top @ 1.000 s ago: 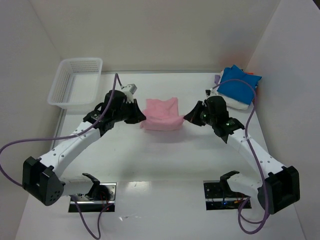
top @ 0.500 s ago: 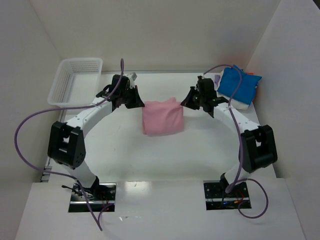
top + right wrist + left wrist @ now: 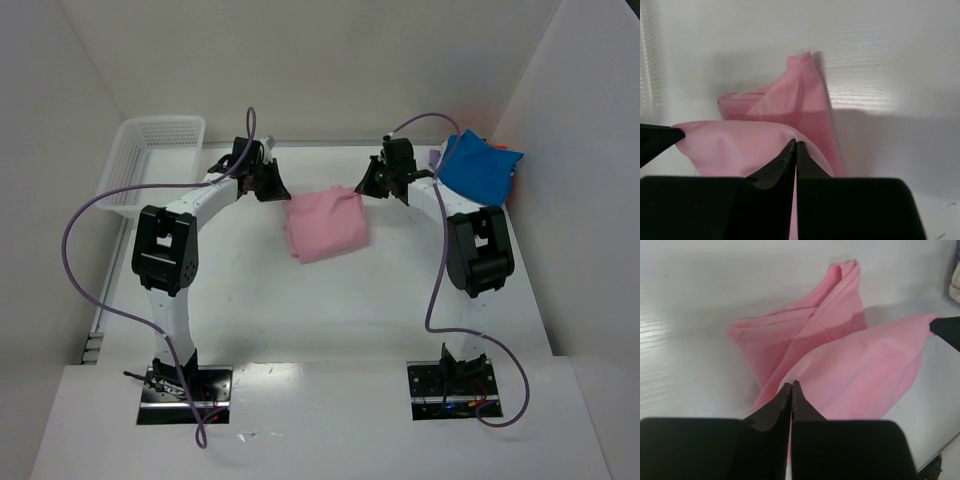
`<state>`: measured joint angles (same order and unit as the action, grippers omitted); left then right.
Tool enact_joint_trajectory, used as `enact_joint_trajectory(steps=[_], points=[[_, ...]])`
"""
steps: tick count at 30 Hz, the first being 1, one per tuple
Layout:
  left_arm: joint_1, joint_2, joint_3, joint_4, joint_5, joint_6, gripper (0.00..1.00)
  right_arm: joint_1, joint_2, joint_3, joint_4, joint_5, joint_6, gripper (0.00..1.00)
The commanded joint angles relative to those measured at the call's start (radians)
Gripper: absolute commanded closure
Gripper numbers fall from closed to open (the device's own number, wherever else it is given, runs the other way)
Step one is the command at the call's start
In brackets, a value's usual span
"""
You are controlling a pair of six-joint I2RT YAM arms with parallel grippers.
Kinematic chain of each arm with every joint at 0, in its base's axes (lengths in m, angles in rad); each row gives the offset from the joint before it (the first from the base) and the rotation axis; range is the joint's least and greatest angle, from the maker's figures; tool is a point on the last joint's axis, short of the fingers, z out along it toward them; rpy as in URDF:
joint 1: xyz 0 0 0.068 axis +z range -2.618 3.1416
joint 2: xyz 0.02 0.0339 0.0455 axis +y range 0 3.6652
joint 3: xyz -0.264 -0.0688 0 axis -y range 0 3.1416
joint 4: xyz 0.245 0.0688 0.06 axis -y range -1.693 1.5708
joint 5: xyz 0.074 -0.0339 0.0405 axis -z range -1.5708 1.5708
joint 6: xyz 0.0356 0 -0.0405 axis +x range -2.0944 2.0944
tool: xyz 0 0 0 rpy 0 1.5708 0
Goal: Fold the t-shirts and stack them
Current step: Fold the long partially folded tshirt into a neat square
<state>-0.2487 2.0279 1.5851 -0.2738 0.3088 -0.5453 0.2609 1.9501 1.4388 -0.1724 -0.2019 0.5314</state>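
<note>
We count one pink shirt [image 3: 326, 226], just past the table's [image 3: 300, 310] centre toward 12 o'clock; the left gripper [image 3: 281, 192] is clenched on its 10 o'clock corner; the right gripper [image 3: 364, 190] is clenched on its 2 o'clock corner; the edge between them is lifted, and the rest lies folded on the table. One blue shirt [image 3: 478, 168] sits at 2 o'clock, apart from the pink; we cannot tell how many lie beneath it. One basket [image 3: 160, 121] stands at 10 o'clock.
</note>
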Motion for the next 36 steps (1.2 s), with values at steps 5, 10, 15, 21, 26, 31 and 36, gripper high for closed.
enact_joint_trajectory(steps=[5,10,15,21,26,31,36], points=[[0.050,0.049,0.058,0.064,-0.007,0.008,1.00,-0.011,0.115,0.174,0.055,-0.028,-0.037,0.96],[0.051,0.071,0.047,0.083,-0.016,-0.013,1.00,-0.020,0.191,0.260,0.045,-0.028,-0.057,0.95],[0.060,0.112,0.035,0.096,-0.007,-0.033,1.00,-0.029,0.270,0.355,0.027,-0.028,-0.077,0.92],[0.069,0.114,0.001,0.128,-0.027,-0.053,1.00,-0.029,0.368,0.438,0.005,-0.065,-0.087,0.79],[0.078,0.130,-0.019,0.155,-0.027,-0.070,0.99,-0.029,0.409,0.501,-0.004,-0.088,-0.094,0.72],[0.088,0.132,-0.028,0.204,-0.017,-0.071,0.71,-0.029,0.367,0.515,-0.029,-0.076,-0.103,0.62],[0.097,0.049,-0.028,0.242,-0.023,-0.003,0.23,-0.029,0.219,0.417,-0.010,-0.059,-0.105,0.54]])
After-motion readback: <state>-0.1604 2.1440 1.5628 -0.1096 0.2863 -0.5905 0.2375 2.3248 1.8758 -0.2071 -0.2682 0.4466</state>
